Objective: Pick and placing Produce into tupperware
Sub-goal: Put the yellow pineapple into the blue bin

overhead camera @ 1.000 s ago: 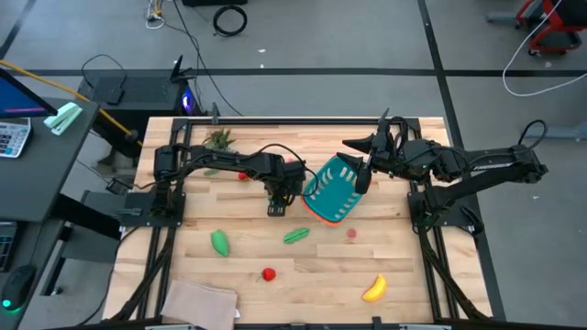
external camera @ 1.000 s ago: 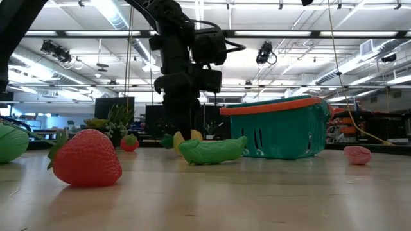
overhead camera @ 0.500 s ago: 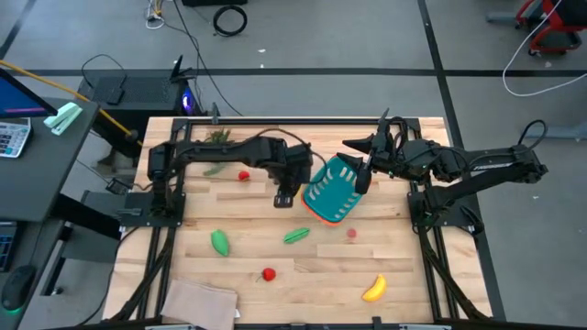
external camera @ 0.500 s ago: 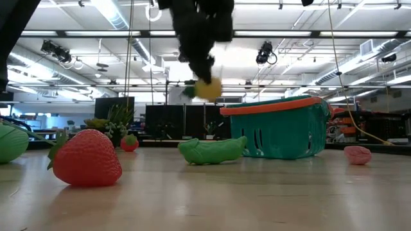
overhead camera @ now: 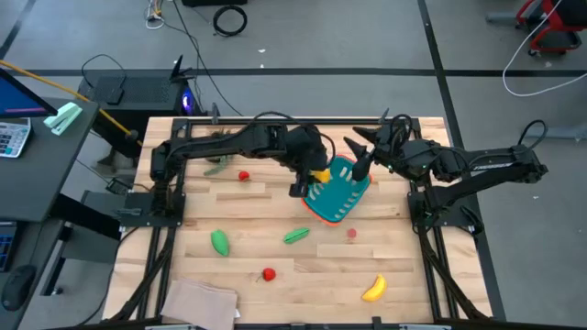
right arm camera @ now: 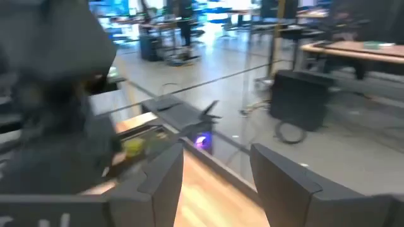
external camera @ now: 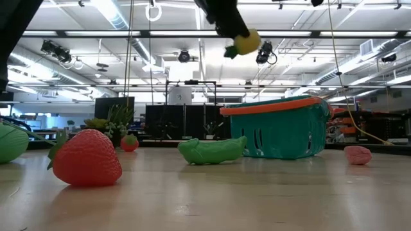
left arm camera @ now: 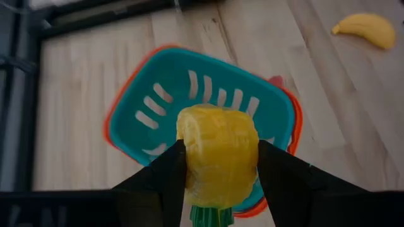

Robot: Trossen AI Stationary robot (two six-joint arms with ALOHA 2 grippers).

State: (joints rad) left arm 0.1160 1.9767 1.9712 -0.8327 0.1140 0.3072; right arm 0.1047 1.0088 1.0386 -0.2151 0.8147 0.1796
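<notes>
The left hand point(left arm camera: 218, 173), clamped on a yellow chunk point(left arm camera: 218, 157), hangs directly above the teal basket point(overhead camera: 337, 191) near the table's far edge, while the right hand point(overhead camera: 359, 158) waits beside the basket, fingers apart and empty.

A folded tan cloth point(overhead camera: 200, 301) is laid at the near left corner of the wooden table point(overhead camera: 248, 289), and a spiky green potted plant point(external camera: 118, 123) is set near the far left edge. To the left of the table a dark desk point(overhead camera: 41, 170) is seen, on which a calculator point(overhead camera: 13, 137) and a pale green block point(overhead camera: 67, 117) are placed. Cables point(overhead camera: 229, 18) are coiled on the grey floor point(overhead camera: 348, 37) beyond the table.
</notes>
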